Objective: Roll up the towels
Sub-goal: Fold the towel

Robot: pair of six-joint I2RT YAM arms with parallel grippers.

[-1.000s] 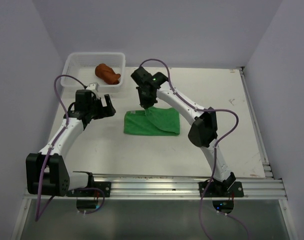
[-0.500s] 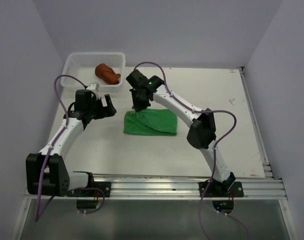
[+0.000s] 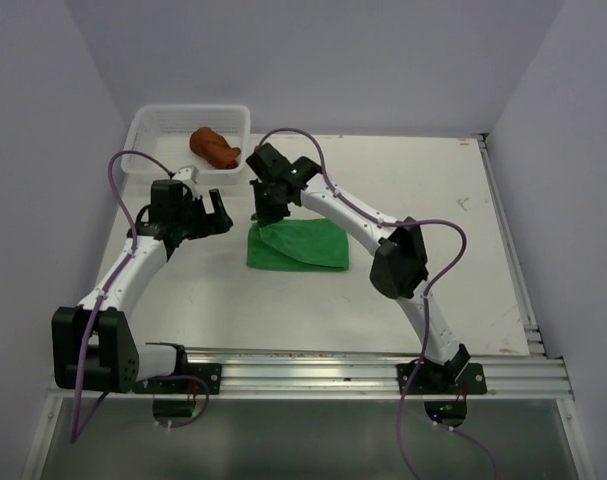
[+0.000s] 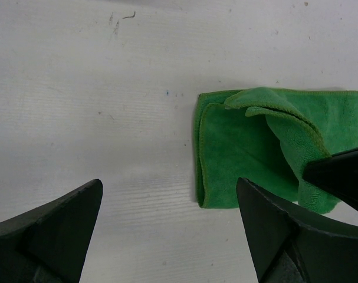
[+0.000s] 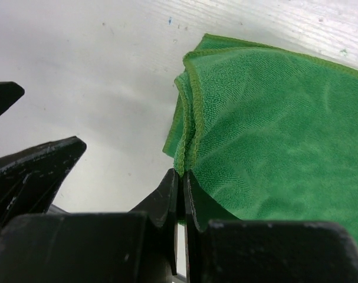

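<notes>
A bright green towel [image 3: 303, 245] lies folded on the white table [image 3: 423, 190], also seen as a green towel [image 4: 249, 153] and green towel [image 5: 273, 141] in the wrist views. My right gripper [image 3: 266, 224] [image 5: 182, 174] is shut on the towel's doubled hemmed edge near its far left corner, lifting that edge over the rest. My left gripper [image 3: 205, 214] [image 4: 170, 203] hangs open over bare table just left of the towel, holding nothing. A rust-brown towel [image 3: 215, 147] lies bunched in the basket.
A white mesh basket [image 3: 151, 135] stands at the table's far left corner. Purple-grey walls close in the back and both sides. A metal rail [image 3: 313, 365] runs along the near edge by the arm bases.
My right gripper has moved left with the towel's edge pinched, dragging it from the towel's middle toward its left end. The towel's right side has drawn in. The left arm has stayed still.
</notes>
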